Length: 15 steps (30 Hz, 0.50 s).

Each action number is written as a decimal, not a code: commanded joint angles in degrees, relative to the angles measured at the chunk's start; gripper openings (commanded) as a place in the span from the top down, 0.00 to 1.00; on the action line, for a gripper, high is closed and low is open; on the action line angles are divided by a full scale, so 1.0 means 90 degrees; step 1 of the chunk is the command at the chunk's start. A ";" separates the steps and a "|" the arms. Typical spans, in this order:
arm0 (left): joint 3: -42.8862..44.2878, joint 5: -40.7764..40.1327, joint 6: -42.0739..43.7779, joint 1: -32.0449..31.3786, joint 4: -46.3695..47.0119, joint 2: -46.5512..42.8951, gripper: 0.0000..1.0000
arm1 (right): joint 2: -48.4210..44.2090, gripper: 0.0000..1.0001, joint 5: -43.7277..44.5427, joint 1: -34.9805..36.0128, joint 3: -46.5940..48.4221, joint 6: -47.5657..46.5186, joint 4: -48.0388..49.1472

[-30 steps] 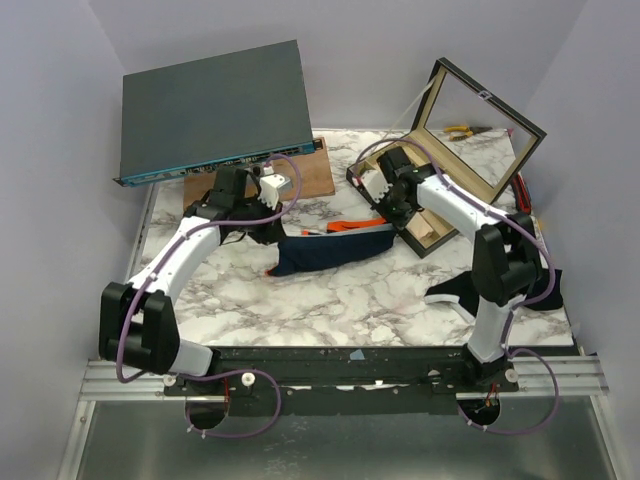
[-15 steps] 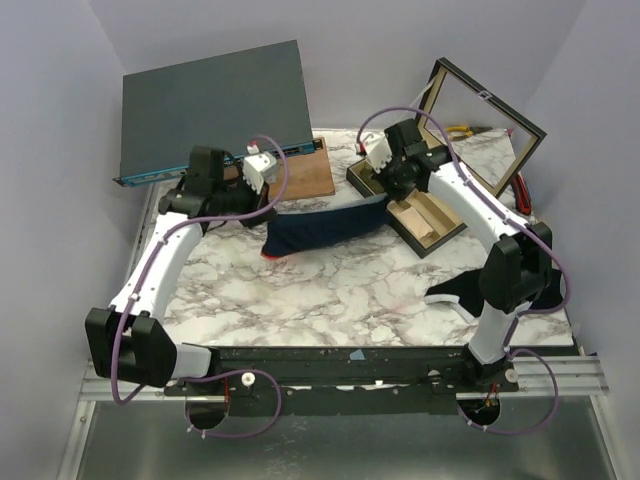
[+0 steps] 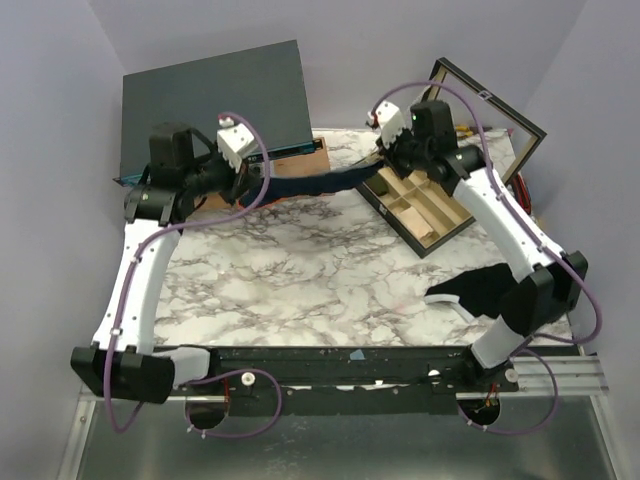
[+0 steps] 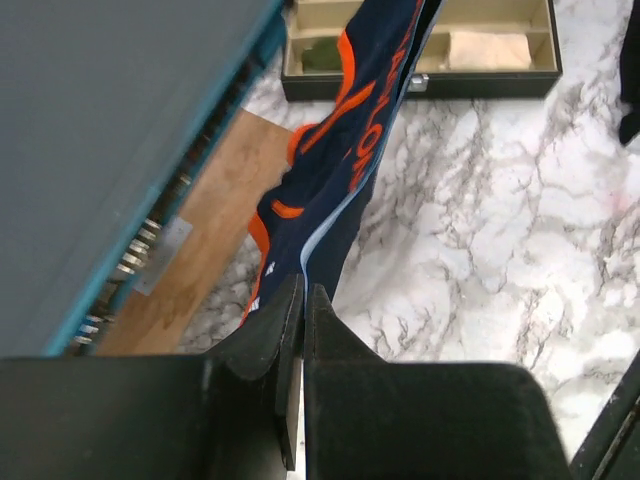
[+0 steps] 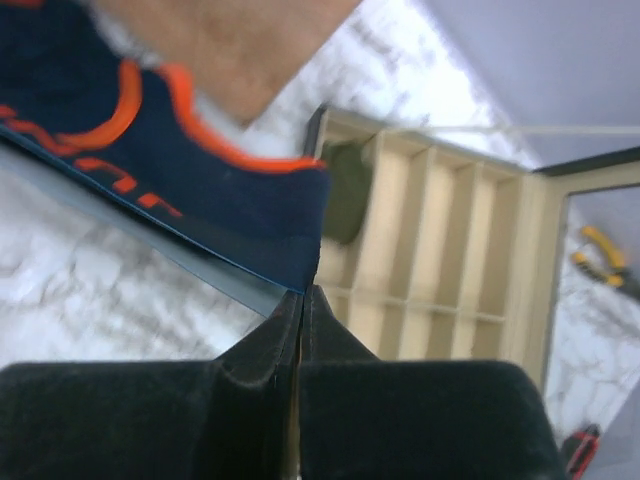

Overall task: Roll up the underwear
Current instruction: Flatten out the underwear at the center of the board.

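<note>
The navy underwear (image 3: 320, 185) with orange trim hangs stretched in the air between my two grippers, above the back of the marble table. My left gripper (image 3: 243, 183) is shut on its left end; the left wrist view shows the cloth (image 4: 345, 150) running away from the closed jaws. My right gripper (image 3: 385, 165) is shut on its right corner; in the right wrist view the cloth (image 5: 150, 170) spreads up and left from the jaws.
An open wooden compartment box (image 3: 425, 205) with a raised lid (image 3: 480, 110) stands at the back right. A dark flat device (image 3: 210, 105) leans at the back left on a brown board (image 3: 320, 160). A black cloth with a white edge (image 3: 480, 290) lies at the right.
Both arms have risen and moved toward the back, lifting the underwear off the table and pulling it taut between them.
</note>
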 commanded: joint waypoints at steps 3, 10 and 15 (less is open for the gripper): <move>-0.3133 -0.0204 0.0632 -0.0624 0.0502 -0.1203 1.00 | -0.1418 0.99 -0.1025 -0.0028 -0.3395 -0.0197 0.1266; -0.5241 -0.1253 0.0593 -0.2417 0.0999 -0.1906 1.00 | -0.2375 0.92 -0.1243 0.0083 -0.6107 -0.0573 0.1822; -0.5579 -0.1813 0.0583 -0.3629 0.0791 -0.1988 0.98 | -0.2887 0.81 -0.1527 0.0151 -0.6586 -0.0720 0.1403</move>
